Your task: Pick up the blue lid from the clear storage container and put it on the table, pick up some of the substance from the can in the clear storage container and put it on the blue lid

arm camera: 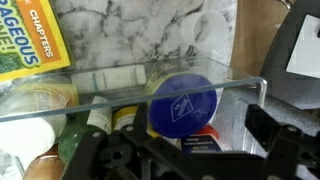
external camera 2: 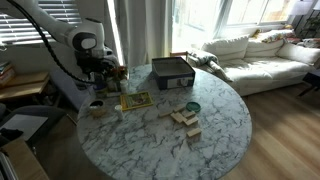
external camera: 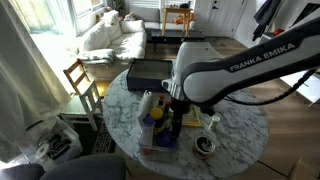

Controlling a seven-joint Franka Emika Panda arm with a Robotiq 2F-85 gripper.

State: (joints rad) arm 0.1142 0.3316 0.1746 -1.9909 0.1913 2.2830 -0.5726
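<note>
Marble tbl (external camera 2: 225,125) w/ clear bin (external camera: 148,142), black box (external camera 2: 172,72), wood blocks (external camera 2: 185,120)

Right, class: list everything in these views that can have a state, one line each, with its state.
gripper: open, empty, above the container.
blue lid: on a jar inside the clear storage container, not gripped.
clear storage container: on the table, open-topped, several items inside.
table: lid not yet on it.
black box: resting on the table, away from the gripper.

The white, round-shelled robot arm (external camera: 240,70) carries black joint bands and black FRANKA EMIKA lettering above its matte black fingers (arm camera: 272,150); a thin black cable (external camera 2: 48,50) runs along it.
</note>
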